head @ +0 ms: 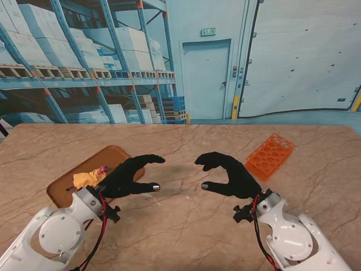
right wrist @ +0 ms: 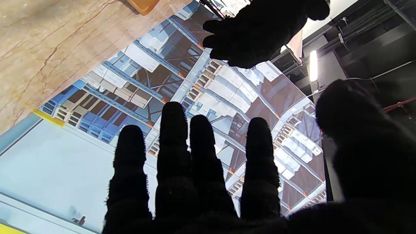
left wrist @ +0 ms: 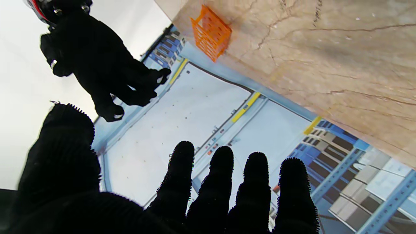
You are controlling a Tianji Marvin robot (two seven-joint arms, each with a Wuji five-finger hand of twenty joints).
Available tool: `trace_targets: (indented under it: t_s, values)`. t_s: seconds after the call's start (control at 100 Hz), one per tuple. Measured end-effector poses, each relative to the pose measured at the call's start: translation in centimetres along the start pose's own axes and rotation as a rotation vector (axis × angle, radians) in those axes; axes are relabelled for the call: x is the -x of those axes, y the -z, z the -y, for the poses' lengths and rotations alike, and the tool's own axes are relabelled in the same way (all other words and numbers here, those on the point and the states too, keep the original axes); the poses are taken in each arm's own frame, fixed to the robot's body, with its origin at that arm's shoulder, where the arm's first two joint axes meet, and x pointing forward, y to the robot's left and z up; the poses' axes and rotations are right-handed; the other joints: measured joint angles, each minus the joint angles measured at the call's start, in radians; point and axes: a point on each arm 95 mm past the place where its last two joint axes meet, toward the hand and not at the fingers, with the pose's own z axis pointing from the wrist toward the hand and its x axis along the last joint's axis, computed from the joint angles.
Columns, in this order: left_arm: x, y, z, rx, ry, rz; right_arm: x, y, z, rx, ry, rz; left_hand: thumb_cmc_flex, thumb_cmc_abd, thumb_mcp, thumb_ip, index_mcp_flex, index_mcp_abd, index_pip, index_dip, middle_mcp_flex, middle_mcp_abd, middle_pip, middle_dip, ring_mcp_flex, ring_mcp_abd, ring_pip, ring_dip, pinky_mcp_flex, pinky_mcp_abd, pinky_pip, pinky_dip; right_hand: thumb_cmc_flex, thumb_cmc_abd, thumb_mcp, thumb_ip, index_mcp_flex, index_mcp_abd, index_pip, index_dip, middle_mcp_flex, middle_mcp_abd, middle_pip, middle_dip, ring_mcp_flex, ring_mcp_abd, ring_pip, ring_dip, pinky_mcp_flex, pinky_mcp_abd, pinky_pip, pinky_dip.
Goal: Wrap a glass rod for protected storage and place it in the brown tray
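Note:
The brown tray point(head: 70, 186) lies on the table to my left, and a crumpled yellowish wrapped bundle point(head: 88, 178) with a pink end rests in it. My left hand point(head: 131, 176) hovers just right of the tray, black-gloved, fingers spread and curved, holding nothing. My right hand point(head: 228, 174) faces it across a gap, also open and empty. Each wrist view shows its own spread fingers point(left wrist: 224, 195) point(right wrist: 172, 169) and the opposite hand point(left wrist: 100, 68) point(right wrist: 260, 29). No bare glass rod is visible. A corner of the tray point(right wrist: 143, 5) shows in the right wrist view.
An orange test-tube rack point(head: 271, 154) point(left wrist: 210, 32) lies flat on the table to the right, farther from me than the right hand. The marble table top point(head: 180, 226) stretches between and around the hands. A warehouse backdrop stands behind the far edge.

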Motion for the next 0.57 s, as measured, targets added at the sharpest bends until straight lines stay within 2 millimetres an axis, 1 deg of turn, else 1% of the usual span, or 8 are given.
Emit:
trace_targets:
  t_s: [0.17, 0.57]
  values:
    - [-0.58, 0.38, 0.06, 0.018, 0.007, -0.018, -0.25, 0.32, -0.06, 0.008, 0.004, -0.009, 0.0, 0.0, 0.0, 0.0, 0.0, -0.008, 0.0, 0.01, 0.01, 0.0, -0.002, 0.0, 0.004, 0.0, 0.0, 0.0, 0.009, 0.001, 0.0, 0.0, 0.0, 0.0, -0.012, 0.0, 0.0, 0.002, -0.009, -0.001, 0.0, 0.0, 0.0, 0.0, 0.0, 0.0, -0.008, 0.0, 0.0, 0.0, 0.0, 0.0]
    - [-0.82, 0.67, 0.26, 0.025, -0.009, -0.017, -0.41, -0.03, 0.17, -0.006, -0.001, -0.008, 0.0, 0.0, 0.0, 0.0, 0.002, -0.008, 0.0, 0.01, 0.01, 0.0, -0.002, 0.0, 0.024, 0.001, 0.0, 0.0, 0.014, 0.005, -0.003, -0.001, 0.0, 0.0, -0.024, 0.0, 0.0, 0.009, -0.011, -0.001, 0.0, 0.0, -0.011, 0.0, 0.0, 0.0, -0.008, 0.0, 0.0, 0.0, -0.006, 0.001]
